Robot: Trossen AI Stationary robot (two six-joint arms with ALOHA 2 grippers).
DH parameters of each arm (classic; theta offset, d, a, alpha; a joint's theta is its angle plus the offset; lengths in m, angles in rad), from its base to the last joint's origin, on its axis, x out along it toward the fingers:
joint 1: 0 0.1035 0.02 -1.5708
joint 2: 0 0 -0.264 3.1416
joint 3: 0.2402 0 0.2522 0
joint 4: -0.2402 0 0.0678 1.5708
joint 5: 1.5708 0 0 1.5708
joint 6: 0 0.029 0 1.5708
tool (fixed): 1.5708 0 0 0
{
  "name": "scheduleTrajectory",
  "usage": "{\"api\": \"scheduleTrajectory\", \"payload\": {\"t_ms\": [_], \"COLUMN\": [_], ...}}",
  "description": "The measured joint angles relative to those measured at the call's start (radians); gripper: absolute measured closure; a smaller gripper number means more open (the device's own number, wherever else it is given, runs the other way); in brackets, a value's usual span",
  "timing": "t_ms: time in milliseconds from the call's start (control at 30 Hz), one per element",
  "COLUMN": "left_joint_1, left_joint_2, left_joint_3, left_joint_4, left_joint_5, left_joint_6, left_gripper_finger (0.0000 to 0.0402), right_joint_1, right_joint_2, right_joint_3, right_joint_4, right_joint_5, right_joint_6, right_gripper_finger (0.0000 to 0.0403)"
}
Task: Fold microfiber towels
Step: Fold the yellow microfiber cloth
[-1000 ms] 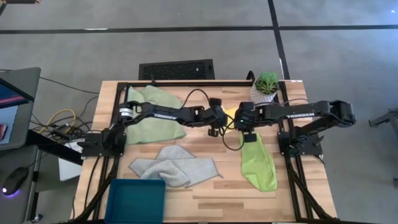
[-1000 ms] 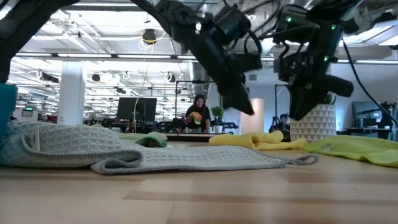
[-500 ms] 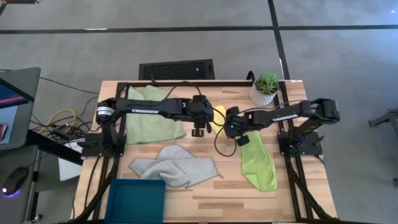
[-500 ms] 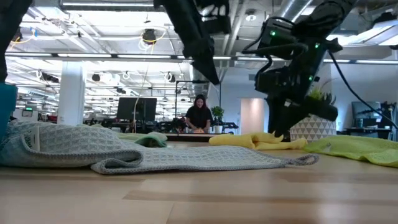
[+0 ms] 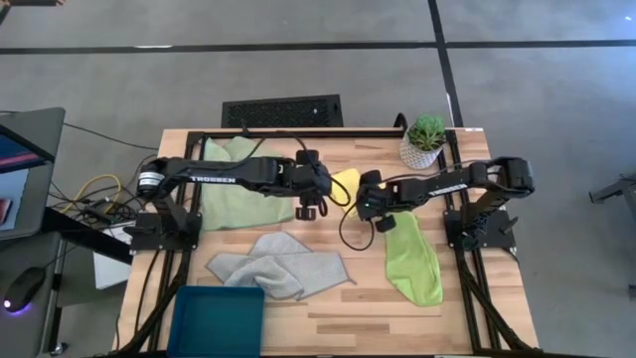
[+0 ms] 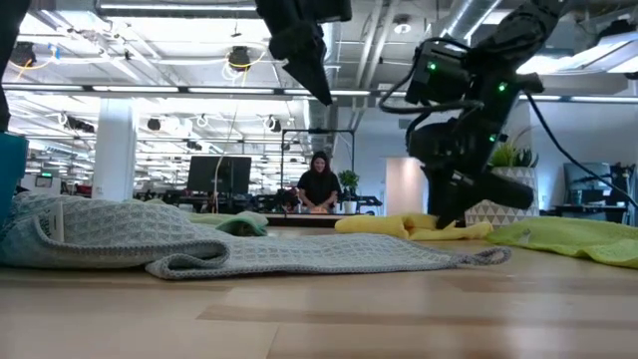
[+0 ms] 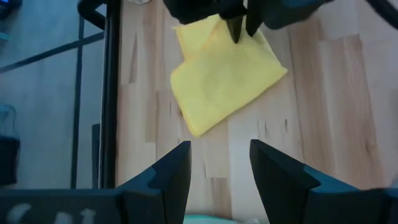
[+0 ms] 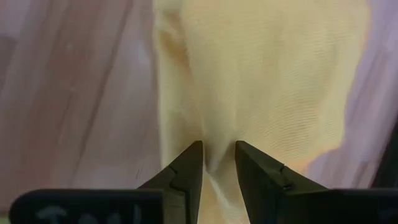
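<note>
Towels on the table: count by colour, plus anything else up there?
Yellow towel: 1
Lime green towel: 1
Sage green towel: 1
Grey-green towel: 1
Teal bin: 1
Potted plant: 1
Total: 6 things, 4 of them towels

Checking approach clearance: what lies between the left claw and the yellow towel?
Only bare wooden table, seen in the left wrist view: the left claw, jaws open, hovers short of the yellow towel. The right claw is already at its far edge.
</note>
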Motion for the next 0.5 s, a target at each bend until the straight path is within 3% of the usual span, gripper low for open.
{"api": "scheduleTrajectory", "payload": {"t_ms": [233,433,500], "left_joint_1": [-0.003,-0.003,-0.003], "left_joint_2": [-0.002,-0.002,-0.001], "left_joint_3": [0.0,0.0,0.0], "left_joint_4": [-0.02,-0.03,-0.031], "left_joint_5": [-0.01,-0.014,-0.015], "left_joint_6": [-0.013,-0.021,-0.021], "left_gripper_finger": [0.0244,0.0244,0.0244], "right_joint_1": [-0.012,-0.011,-0.011], "right_joint_2": [0.046,0.035,0.018], "right_joint_3": [0.001,0.0,0.001], "right_joint_4": [0.016,0.005,0.013], "right_joint_5": [0.039,0.079,0.079], "right_joint_6": [0.014,0.056,0.061], "right_gripper_finger": [0.0298,0.0383,0.0391]}}
